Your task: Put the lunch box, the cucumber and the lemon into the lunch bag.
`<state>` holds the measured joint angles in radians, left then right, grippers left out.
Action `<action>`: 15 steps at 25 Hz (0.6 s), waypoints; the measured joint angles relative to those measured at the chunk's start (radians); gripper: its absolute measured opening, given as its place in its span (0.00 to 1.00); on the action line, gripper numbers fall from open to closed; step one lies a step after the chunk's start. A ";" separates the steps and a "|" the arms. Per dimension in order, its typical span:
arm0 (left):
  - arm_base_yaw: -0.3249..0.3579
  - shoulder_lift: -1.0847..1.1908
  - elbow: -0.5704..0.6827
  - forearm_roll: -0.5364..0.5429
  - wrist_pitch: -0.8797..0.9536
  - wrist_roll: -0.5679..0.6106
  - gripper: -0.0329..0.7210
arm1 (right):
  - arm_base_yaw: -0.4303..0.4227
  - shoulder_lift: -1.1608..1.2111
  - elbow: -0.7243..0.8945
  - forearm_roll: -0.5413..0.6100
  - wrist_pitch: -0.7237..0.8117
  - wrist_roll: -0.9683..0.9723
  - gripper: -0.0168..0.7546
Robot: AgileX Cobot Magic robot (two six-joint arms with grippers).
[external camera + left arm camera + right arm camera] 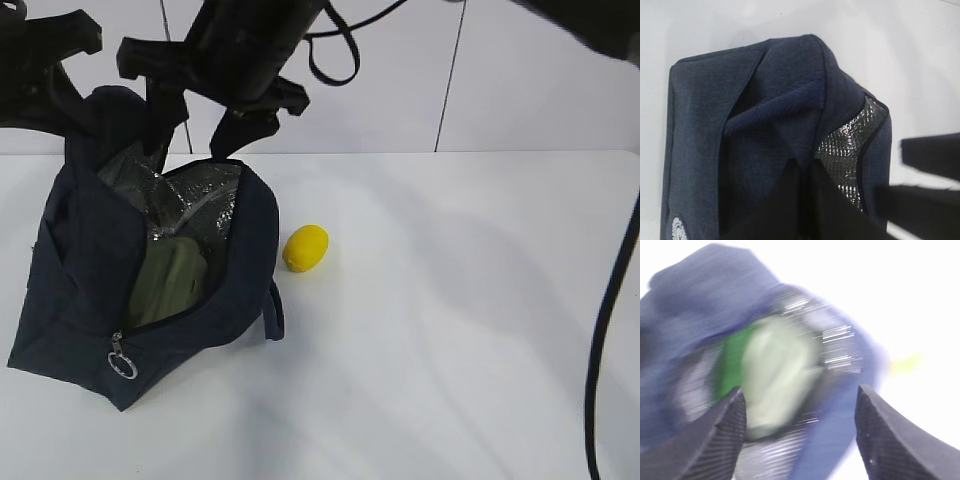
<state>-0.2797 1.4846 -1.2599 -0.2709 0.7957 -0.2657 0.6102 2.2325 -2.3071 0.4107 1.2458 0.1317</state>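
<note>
Now the lemon (305, 248) sits alone on the desk (460, 330) just beside the bag (80, 260); box (170, 283) already inside. My right claw (800, 432) hangs open and empty, my left claw pinches the bag's fabric. Lemon's light, firm, rolls easily; I'd grip across its middle.

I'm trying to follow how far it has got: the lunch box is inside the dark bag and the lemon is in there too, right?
Not quite. The lunch box is inside the lunch bag, but the lemon is not: in the exterior view it lies on the white table, just to the right of the bag.
</note>
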 joint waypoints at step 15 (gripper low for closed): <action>0.000 0.000 0.000 0.012 0.000 0.002 0.04 | -0.095 -0.062 -0.005 -0.326 0.005 0.021 0.69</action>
<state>-0.2797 1.4846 -1.2599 -0.2587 0.7957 -0.2634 0.5151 2.1707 -2.3118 0.0847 1.2513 0.1531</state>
